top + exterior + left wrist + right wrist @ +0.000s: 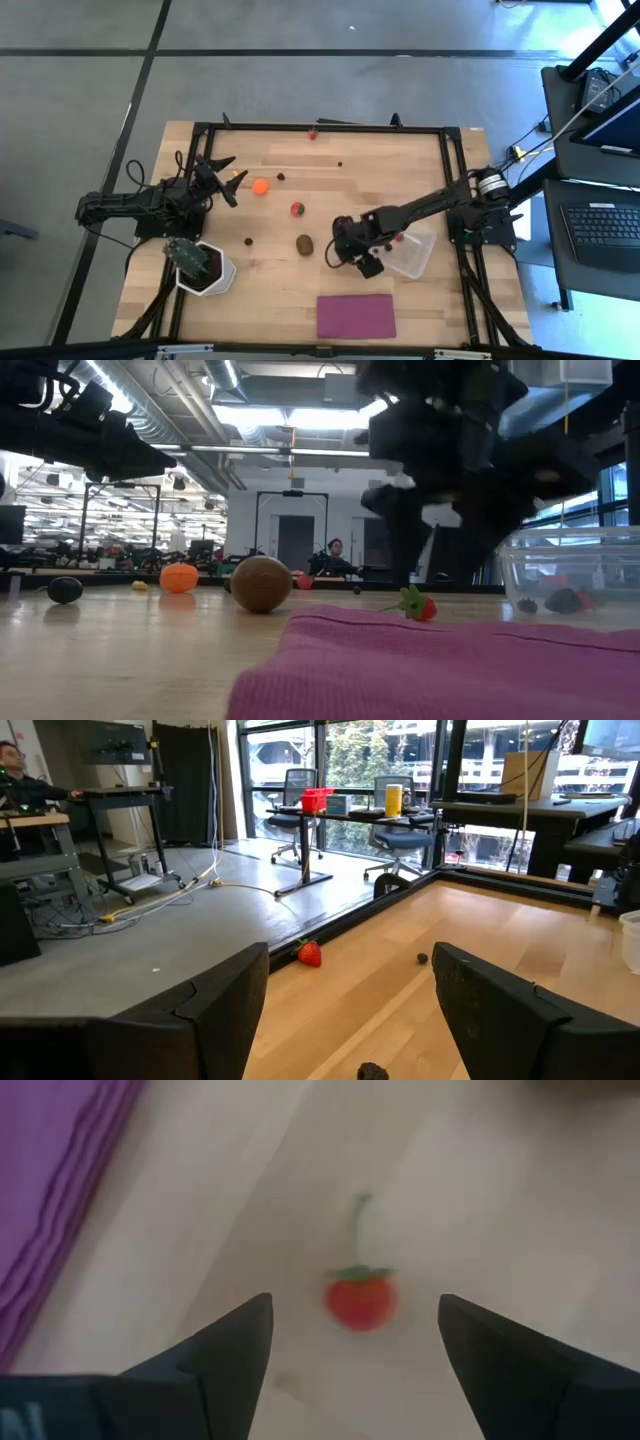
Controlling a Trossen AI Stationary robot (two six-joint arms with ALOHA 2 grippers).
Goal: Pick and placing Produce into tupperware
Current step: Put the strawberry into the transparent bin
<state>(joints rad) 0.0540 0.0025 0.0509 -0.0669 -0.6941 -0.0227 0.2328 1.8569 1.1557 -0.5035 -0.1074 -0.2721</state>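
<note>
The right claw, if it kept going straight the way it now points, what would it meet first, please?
Most likely the small red piece with a green stem, lying on the wooden table between the open right claw's fingers; depth is unclear.

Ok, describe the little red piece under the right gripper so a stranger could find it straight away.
Start at the clear tupperware on the table's right side. Just beside it, toward the magenta mat, the open right gripper hangs over a small red strawberry. Its thin green stem and leafy cap set it apart.
</note>
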